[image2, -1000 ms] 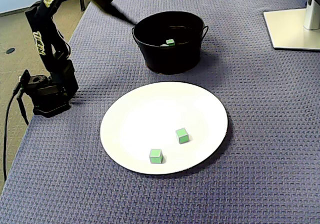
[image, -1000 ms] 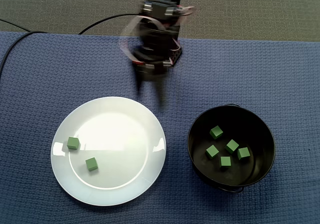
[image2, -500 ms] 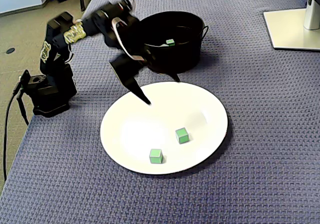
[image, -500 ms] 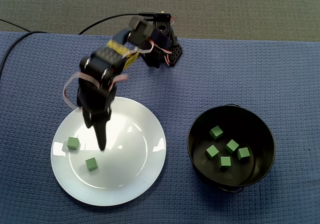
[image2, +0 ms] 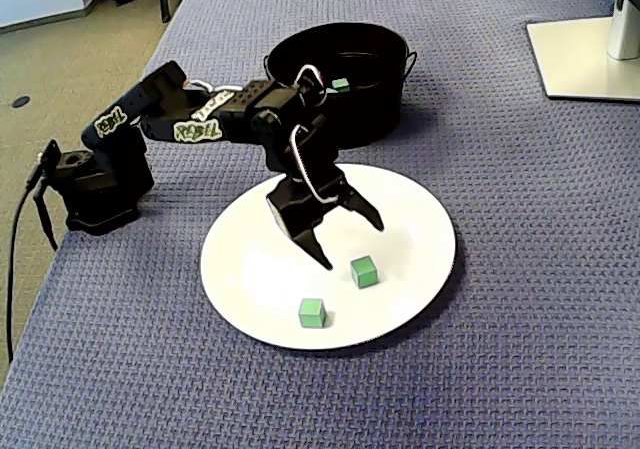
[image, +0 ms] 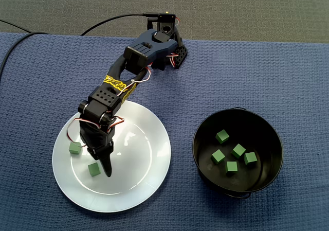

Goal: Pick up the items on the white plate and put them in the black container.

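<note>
Two green cubes lie on the white plate: one near the rim, the other further in. My gripper hangs low over the plate, open and empty. The second cube sits just past its fingertips, apart from them. The black container beside the plate holds several green cubes; in the side-on fixed view only one of them shows.
The arm's base stands at the edge of the blue cloth. A black cable runs off the cloth's corner. A white stand base rests beyond the container.
The arm has swung from beside its base out over the plate and dropped low. Its open fingers now stand close to the inner cube. The cubes have not moved.
</note>
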Controlling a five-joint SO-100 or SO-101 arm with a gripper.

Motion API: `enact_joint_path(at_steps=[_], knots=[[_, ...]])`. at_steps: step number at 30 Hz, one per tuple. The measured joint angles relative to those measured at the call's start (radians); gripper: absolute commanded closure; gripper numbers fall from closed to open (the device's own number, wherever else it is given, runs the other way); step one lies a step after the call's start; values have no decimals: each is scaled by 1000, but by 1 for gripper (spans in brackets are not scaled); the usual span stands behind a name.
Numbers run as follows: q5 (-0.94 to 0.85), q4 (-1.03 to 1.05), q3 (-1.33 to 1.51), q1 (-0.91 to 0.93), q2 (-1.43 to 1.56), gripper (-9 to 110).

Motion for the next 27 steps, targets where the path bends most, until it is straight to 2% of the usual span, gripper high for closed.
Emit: enact_joint_path(at_steps=[14,27], knots=[[6,-31,-137,8,-118,80],[17,-6,-215,21,-176,99]])
